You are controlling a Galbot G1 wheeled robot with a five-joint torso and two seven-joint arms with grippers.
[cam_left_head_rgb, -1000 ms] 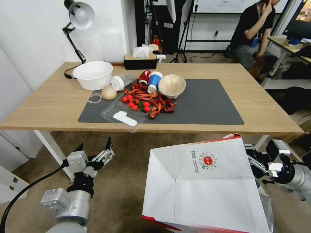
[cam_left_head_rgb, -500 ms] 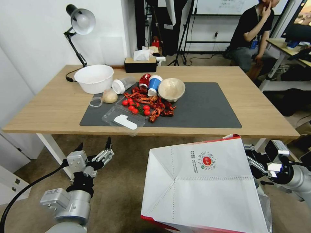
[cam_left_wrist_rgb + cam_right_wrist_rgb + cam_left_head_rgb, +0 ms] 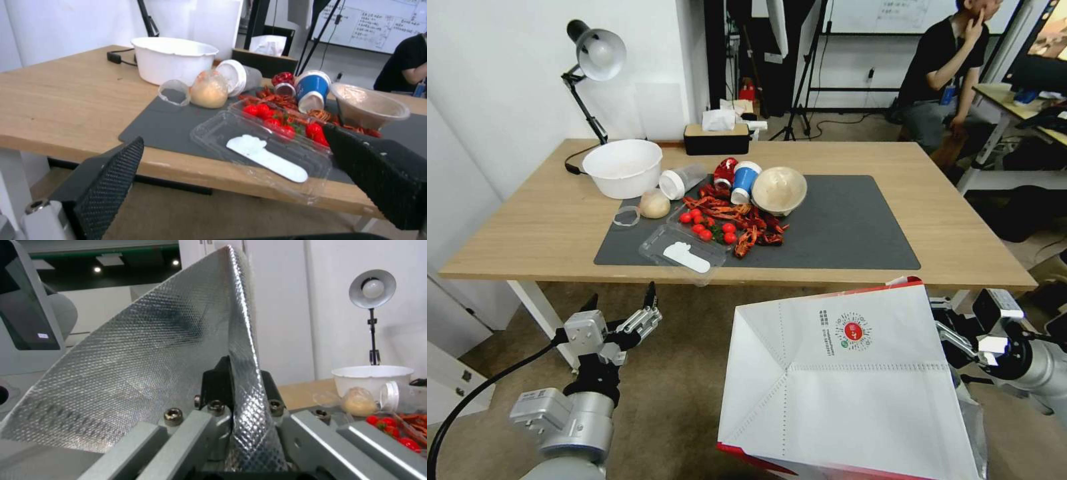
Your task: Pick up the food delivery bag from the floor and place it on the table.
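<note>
Below the near edge of the table (image 3: 534, 240), the food delivery bag (image 3: 847, 380) hangs in the air on the robot's right side, lifted clear of the carpeted floor (image 3: 687, 373) and not yet over the tabletop. The right gripper (image 3: 954, 340) holds it by its top rim: in the right wrist view the two dark fingers (image 3: 221, 380) are pinched together on a fold of the bag's silver foil lining (image 3: 146, 350), so the paper edge is clamped between them. Gripping the rim rather than the handles probably gives a firmer hold on a bag this wide, though it leaves the bag tipped over, with one broad white face turned up toward the head camera.

That face is creased along diagonal fold lines and carries a small round red logo (image 3: 854, 331) with fine print beside it; a red panel shows along the lower edge and a thin red line along the top.

The left gripper (image 3: 620, 310) waits low at the robot's left, well apart from the bag, with its fingers spread and nothing between them, aimed at the table's near edge, where a clear plastic clamshell tray (image 3: 262, 150) overhangs slightly. The right half of the dark grey mat (image 3: 854, 227) looks like the freest landing spot.
</note>
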